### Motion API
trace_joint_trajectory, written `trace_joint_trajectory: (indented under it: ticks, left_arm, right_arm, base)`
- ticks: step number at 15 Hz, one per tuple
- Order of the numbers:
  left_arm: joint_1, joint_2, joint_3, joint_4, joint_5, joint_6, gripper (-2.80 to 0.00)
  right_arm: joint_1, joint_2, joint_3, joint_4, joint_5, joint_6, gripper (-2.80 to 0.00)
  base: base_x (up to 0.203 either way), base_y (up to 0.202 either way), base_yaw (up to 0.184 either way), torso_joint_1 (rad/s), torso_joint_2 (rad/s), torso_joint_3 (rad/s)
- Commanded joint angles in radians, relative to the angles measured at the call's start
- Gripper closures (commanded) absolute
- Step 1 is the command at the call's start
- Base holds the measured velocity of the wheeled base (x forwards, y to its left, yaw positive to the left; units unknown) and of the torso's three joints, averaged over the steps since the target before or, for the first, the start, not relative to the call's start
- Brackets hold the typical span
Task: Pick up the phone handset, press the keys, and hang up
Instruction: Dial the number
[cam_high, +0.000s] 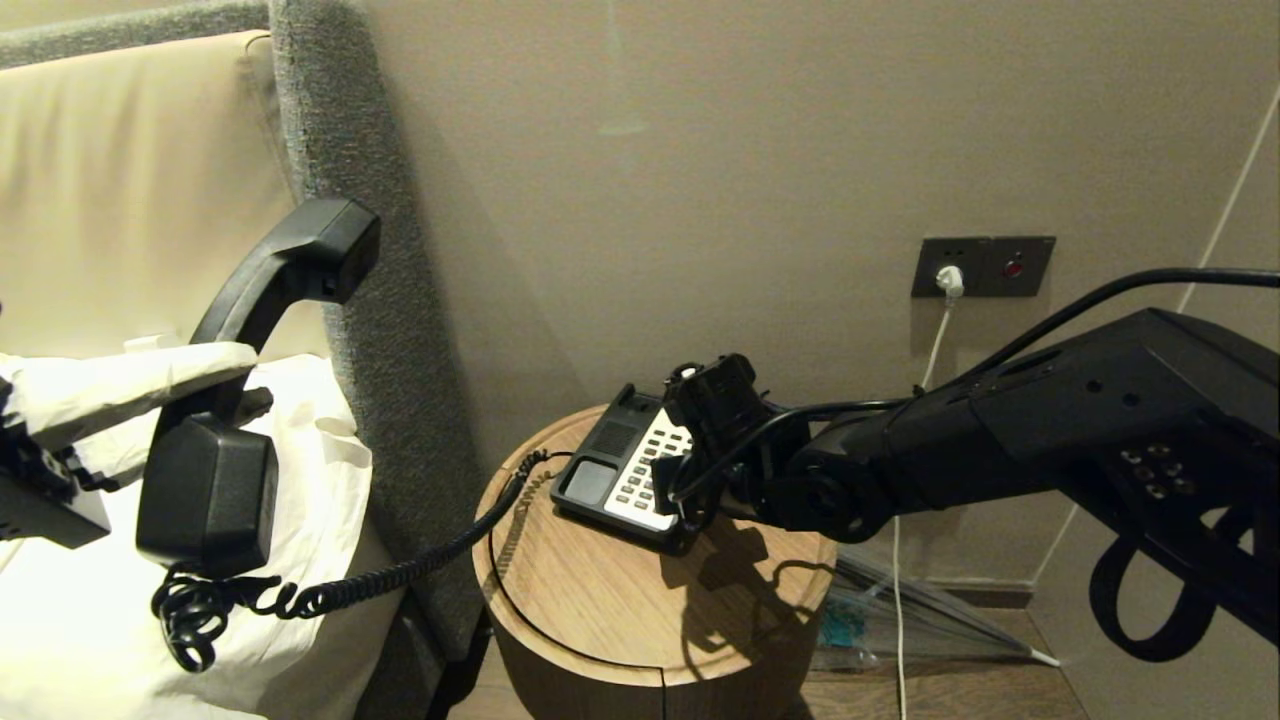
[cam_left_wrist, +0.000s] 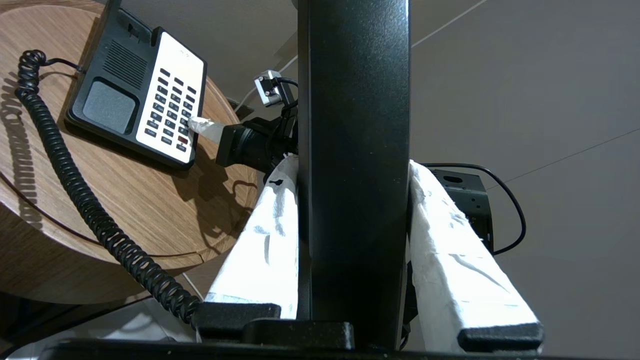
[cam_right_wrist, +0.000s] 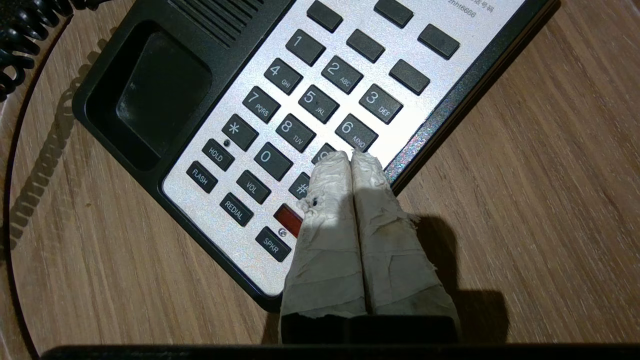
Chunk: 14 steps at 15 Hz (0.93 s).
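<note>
The black phone handset (cam_high: 250, 330) is lifted over the bed at the left, upright. My left gripper (cam_high: 225, 385) is shut on its shaft, and the white-wrapped fingers (cam_left_wrist: 265, 240) flank the handset (cam_left_wrist: 352, 150) on both sides. Its coiled cord (cam_high: 400, 575) hangs down to the phone base (cam_high: 590, 480) on the round wooden table (cam_high: 600, 610). My right gripper (cam_right_wrist: 350, 157) is shut, its wrapped tips pressed together on the 9 key of the keys (cam_right_wrist: 300, 115), next to the faceplate's right edge. In the left wrist view one wrapped finger (cam_left_wrist: 206, 129) touches the keys (cam_left_wrist: 172, 107).
A grey upholstered headboard (cam_high: 350, 250) and cream bedding (cam_high: 310, 560) stand left of the table. The wall holds a socket plate (cam_high: 985, 265) with a white plug and cable. A clear folded umbrella (cam_high: 900, 610) lies on the floor to the right of the table.
</note>
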Motion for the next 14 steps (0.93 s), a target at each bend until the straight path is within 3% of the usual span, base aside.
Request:
trace_joint_trajectory:
  ticks: [1, 14]
  left_arm:
    - [0.001, 0.000, -0.001, -0.002, -0.005, -0.006, 0.00]
    - [0.001, 0.000, 0.005, -0.002, -0.005, -0.006, 0.00]
  right_arm:
    - [0.007, 0.000, 0.000, 0.000, -0.001, 0.002, 0.00]
    - [0.021, 0.031, 0.005, -0.006, -0.003, 0.000, 0.00]
  base:
    - [0.000, 0.000, 0.000, 0.000, 0.00, 0.000]
    - [0.000, 0.000, 0.000, 0.000, 0.00, 0.000]
